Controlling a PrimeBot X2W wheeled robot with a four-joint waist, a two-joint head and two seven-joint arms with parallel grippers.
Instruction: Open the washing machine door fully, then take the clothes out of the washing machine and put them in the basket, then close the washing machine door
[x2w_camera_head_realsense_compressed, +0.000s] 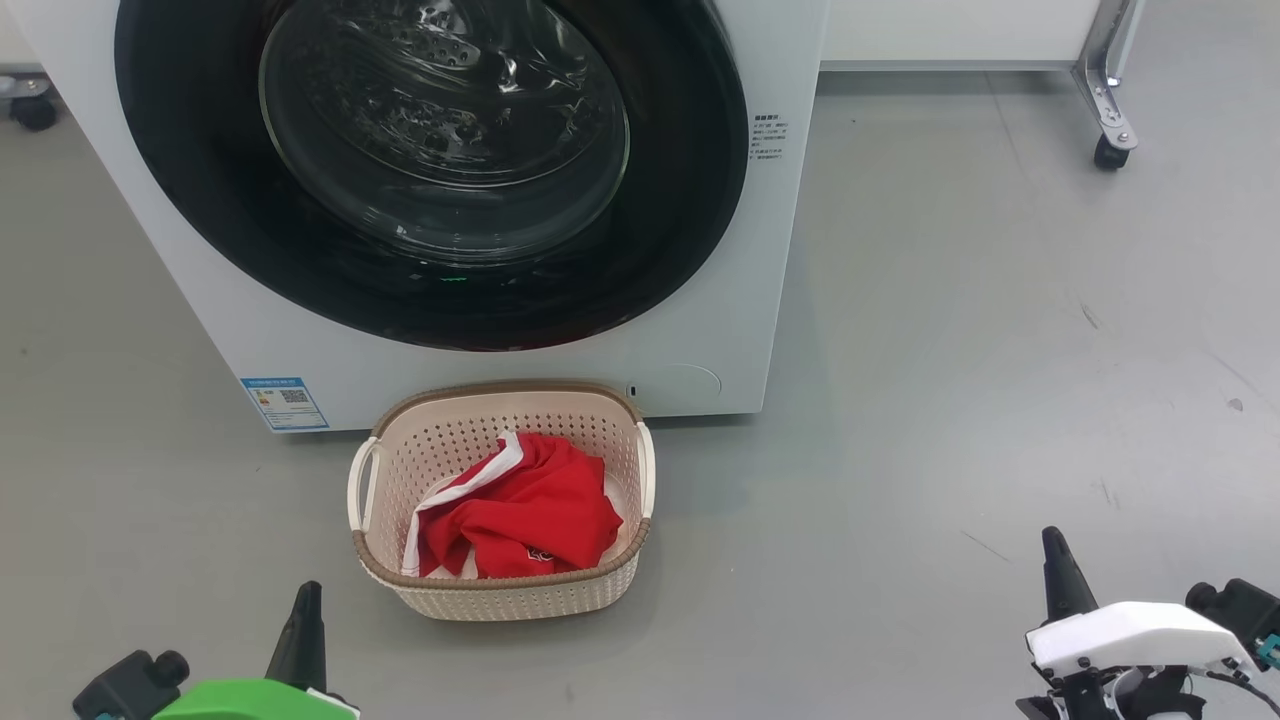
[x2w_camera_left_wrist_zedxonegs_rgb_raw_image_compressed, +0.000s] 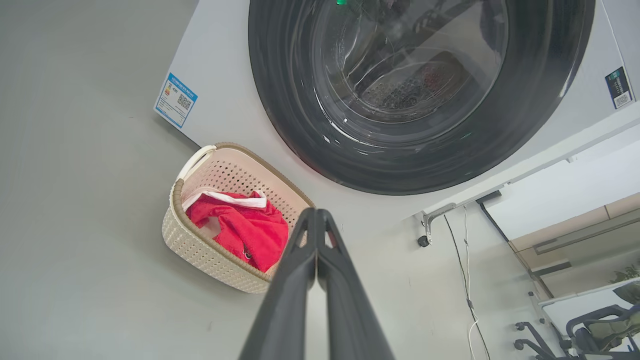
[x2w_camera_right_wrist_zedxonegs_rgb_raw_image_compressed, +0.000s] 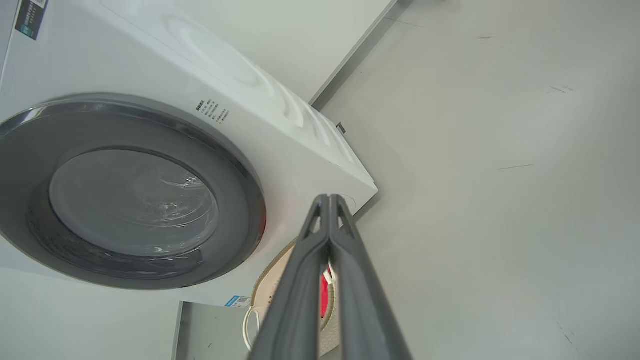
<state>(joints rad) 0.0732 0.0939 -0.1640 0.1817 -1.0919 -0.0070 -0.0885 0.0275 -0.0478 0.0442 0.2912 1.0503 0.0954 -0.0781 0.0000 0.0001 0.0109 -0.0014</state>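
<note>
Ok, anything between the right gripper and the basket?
Nothing. In the head view, the stretch from the right gripper to the basket is bare grey floor, with only a faint scuff near the gripper.

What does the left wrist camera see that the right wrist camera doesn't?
Extra in the left wrist view: the left gripper, shut; the holes of the drum behind the glass; a white cable on the floor; office chairs; the open inside of the basket, with the white trim on the clothes.
Extra in the right wrist view: the right gripper, shut; the washing machine's white side panel; small print beside the door.
Both share: the closed door, the cream basket, red clothes in it, grey floor.
</note>
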